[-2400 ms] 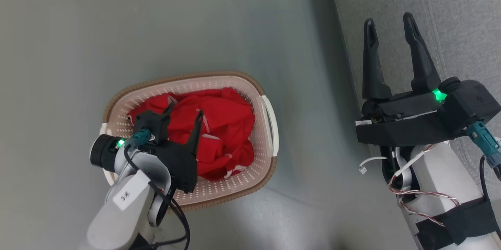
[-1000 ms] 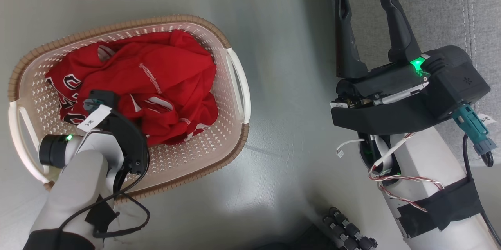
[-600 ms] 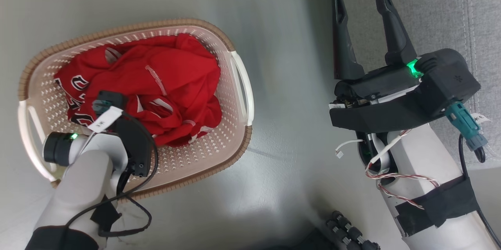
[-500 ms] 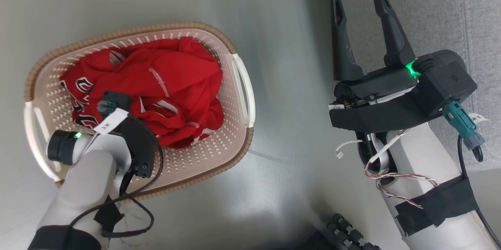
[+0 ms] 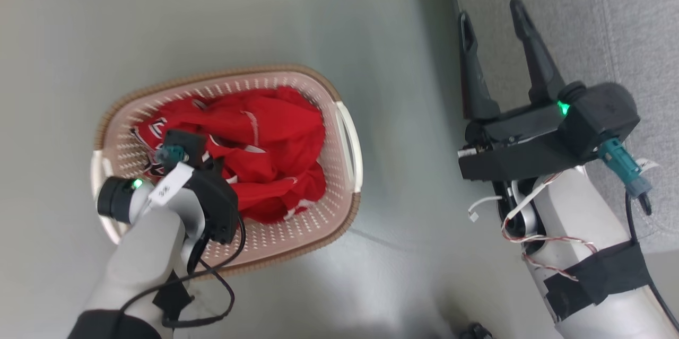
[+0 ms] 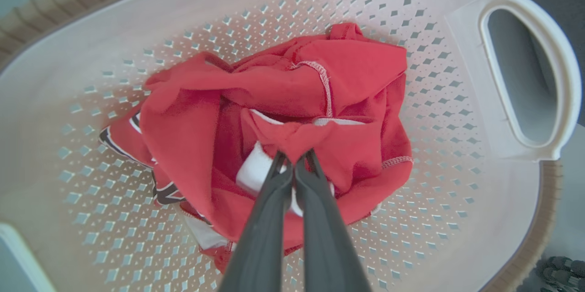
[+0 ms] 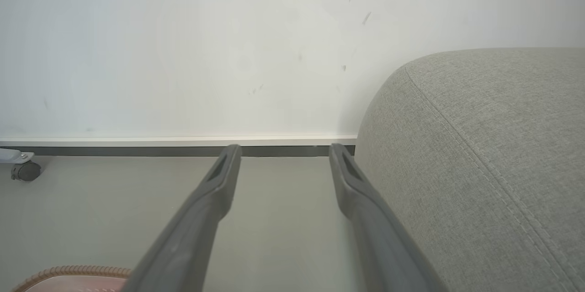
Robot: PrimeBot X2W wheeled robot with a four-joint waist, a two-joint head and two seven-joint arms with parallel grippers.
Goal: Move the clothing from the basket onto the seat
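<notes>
The red clothing (image 5: 270, 137) lies crumpled in the cream basket (image 5: 347, 132) on the floor at left. In the left wrist view my left gripper (image 6: 295, 157) is shut on a pinched fold of the clothing (image 6: 320, 72), which is drawn up into a peak inside the basket (image 6: 502, 100). In the head view the left wrist hides its fingers. My right gripper (image 5: 492, 10) stands open and holds nothing, at the edge of the grey seat (image 5: 610, 20). In the right wrist view its fingers (image 7: 224, 177) point along the floor beside the seat (image 7: 480, 146).
A white wall with a dark baseboard (image 7: 137, 150) stands beyond the right gripper. A small caster wheel (image 7: 25, 171) sits by it at the far left. Bare grey floor (image 5: 414, 196) lies between the basket and the seat.
My left gripper has closed on a fold of the clothing. The head camera has shifted, so the basket now sits lower and more to the right in its view. The right gripper stays open.
</notes>
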